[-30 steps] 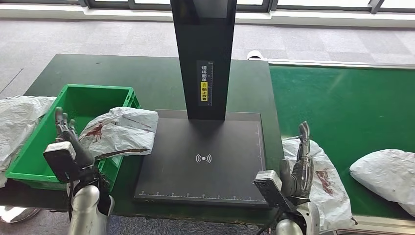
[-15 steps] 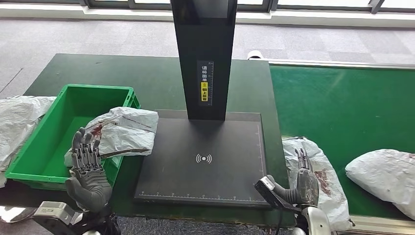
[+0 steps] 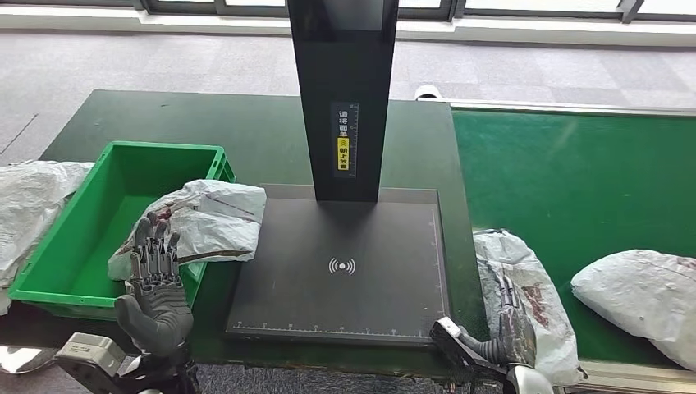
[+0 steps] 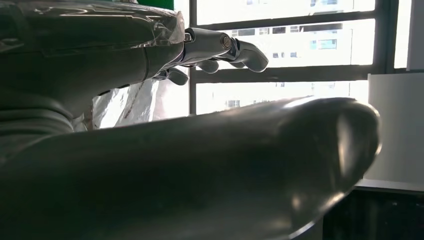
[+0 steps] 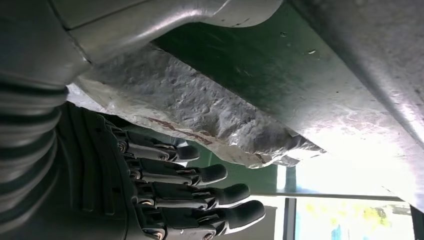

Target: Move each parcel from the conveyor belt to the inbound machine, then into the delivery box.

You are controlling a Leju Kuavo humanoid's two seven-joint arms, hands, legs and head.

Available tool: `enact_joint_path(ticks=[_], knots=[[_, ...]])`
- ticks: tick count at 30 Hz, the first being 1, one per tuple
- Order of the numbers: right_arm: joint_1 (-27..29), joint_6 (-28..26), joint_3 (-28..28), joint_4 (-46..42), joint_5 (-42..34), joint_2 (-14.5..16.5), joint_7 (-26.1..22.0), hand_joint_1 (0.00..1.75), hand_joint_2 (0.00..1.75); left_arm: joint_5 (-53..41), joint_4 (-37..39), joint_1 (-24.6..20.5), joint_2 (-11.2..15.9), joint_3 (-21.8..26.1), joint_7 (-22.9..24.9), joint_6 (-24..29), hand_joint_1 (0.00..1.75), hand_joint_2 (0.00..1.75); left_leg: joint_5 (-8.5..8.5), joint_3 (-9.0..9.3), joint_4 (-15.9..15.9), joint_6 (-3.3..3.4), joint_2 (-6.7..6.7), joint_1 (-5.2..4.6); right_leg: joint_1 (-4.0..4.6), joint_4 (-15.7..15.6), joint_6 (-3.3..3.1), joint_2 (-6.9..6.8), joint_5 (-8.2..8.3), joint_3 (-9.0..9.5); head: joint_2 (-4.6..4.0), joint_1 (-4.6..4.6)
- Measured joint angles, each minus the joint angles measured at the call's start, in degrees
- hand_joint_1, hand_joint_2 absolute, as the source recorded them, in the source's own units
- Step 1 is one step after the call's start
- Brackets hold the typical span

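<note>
Since the earlier frames the right arm has dropped toward the lower edge of the head view. Left robot hand (image 3: 154, 287) now stands at lower left, rotated palm-out, fingers straight and apart, holding nothing; it sits in front of the near corner of the green delivery box (image 3: 79, 220). Right robot hand (image 3: 509, 328) has sunk low at lower right, fingers extended and slightly apart, nothing held, lying against the near parcel (image 3: 525, 283) at the left end of the conveyor belt (image 3: 574, 176). Right wrist view: dark fingers (image 5: 200, 175) straight, just beside the crinkled grey bag (contact cannot be told).

One white parcel (image 3: 209, 217) with red marks lies draped over the box's right rim, partly inside, its corner overhanging the desk (image 3: 254, 131) beside the black inbound machine (image 3: 341, 271). Another parcel (image 3: 636, 291) rests at the right of the belt. More white bags (image 3: 33, 201) lie at far left, outside the box.
</note>
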Motion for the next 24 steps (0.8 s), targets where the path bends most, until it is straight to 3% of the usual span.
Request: enact_joint_path(ticks=[24], knots=[[1.93,-0.35,-10.85,-2.47,2.62,0.0,0.86,0.0,1.75,-1.32,-1.89,4.47,-1.15,2.46,-2.14,0.06,0.0,0.0,-0.01,0.02,0.01,0.03,-0.01,-0.01,-0.02,-0.1,0.08,0.01,0.03,0.06,0.01,0.01]])
